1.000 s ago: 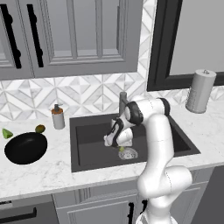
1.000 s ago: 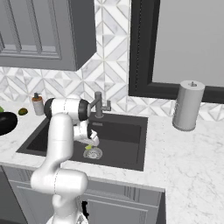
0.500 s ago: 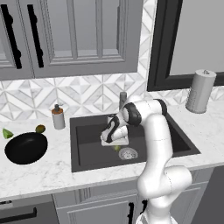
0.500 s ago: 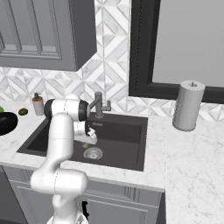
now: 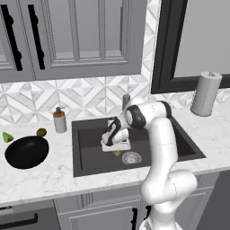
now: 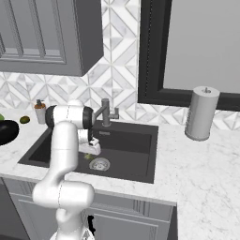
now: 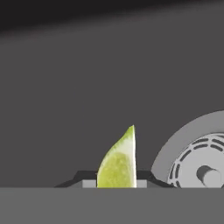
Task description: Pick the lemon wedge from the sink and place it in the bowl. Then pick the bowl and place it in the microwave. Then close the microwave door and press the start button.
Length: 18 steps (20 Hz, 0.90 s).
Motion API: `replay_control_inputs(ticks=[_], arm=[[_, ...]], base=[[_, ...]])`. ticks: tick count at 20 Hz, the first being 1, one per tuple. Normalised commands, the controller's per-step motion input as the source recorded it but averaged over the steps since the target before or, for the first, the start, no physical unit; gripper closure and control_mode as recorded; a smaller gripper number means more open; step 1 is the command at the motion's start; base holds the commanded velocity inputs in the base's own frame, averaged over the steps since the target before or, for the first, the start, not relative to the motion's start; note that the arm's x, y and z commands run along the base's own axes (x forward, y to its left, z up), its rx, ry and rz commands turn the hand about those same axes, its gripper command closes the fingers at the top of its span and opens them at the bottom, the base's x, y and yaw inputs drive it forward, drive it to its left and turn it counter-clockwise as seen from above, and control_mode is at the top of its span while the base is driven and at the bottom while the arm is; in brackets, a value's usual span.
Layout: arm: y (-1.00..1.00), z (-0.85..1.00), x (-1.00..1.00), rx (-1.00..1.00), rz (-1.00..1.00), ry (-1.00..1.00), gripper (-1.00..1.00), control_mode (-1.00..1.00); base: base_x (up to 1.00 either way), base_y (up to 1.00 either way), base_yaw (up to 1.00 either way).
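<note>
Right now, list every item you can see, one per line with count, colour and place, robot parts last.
lemon wedge: one, pale yellow-green, on the sink floor beside the drain, between the claw's fingertips
sink: one, dark charcoal, set in the counter
drain: one, silver, on the sink floor
faucet: one, grey, behind the sink
bowl: one, black, on the counter left of the sink
green wedge: one, bright green, behind the bowl
olive-brown fruit: one, behind the bowl
soap bottle: one, grey with brown top, at the sink's back left corner
paper towel roll: one, grey, on the counter right of the sink
claw: one, dark-tipped, low in the sink, closed around the lemon wedge
</note>
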Motion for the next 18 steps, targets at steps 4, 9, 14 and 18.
replay_control_inputs(ticks=[4, 9, 14, 18], arm=[[0.5, 0.3, -0.81, 0.0, 0.0, -0.11, 1.0, -1.0], [0.26, 0.86, -0.43, 0.0, 0.0, -0.1, 1.0, -1.0], [0.22, 1.0, -0.27, 0.0, 0.0, -0.03, 1.0, -1.0], [0.02, 1.0, -0.36, 0.05, 0.0, 0.0, 1.0, -1.0]], base=[[0.0, 0.0, 0.0], [0.0, 0.0, 0.0], [0.0, 0.0, 0.0], [0.0, 0.0, 0.0]])
